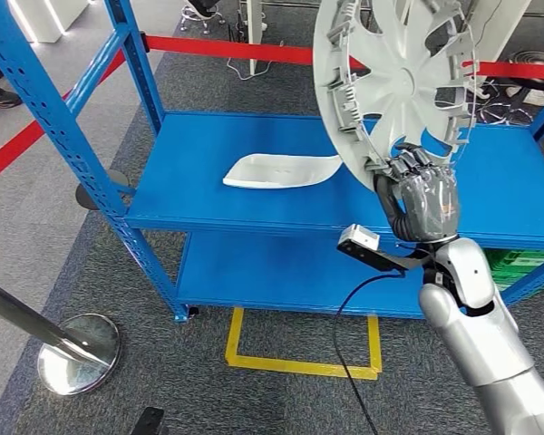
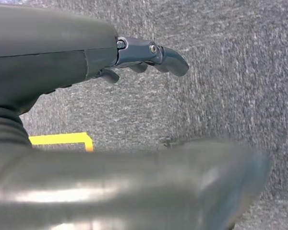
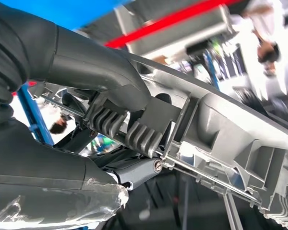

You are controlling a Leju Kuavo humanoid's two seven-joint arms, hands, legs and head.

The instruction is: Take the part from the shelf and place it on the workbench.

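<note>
Silver wheel cover (image 1: 399, 82) stands upright above the right robot hand (image 1: 420, 195), which grips its lower rim.

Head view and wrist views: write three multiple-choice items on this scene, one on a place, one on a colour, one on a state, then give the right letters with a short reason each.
1. Where does the flat white plastic panel lie?
A. on the upper blue metal shelf board
B. on the grey carpet floor
C. inside the yellow floor marking

2. What colour is the tape stretched behind the shelf?
A. green
B. red
C. white

3. What is the right hand doing?
A. hanging with nothing in it
B. resting on the shelf board
C. gripping the round silver-grey plastic wheel cover by its rim, clear of the shelf

Answers: 1 A, the panel rests on the upper board. 2 B, the red tape crosses behind the frame. 3 C, the fingers clamp the cover's rim.
</note>
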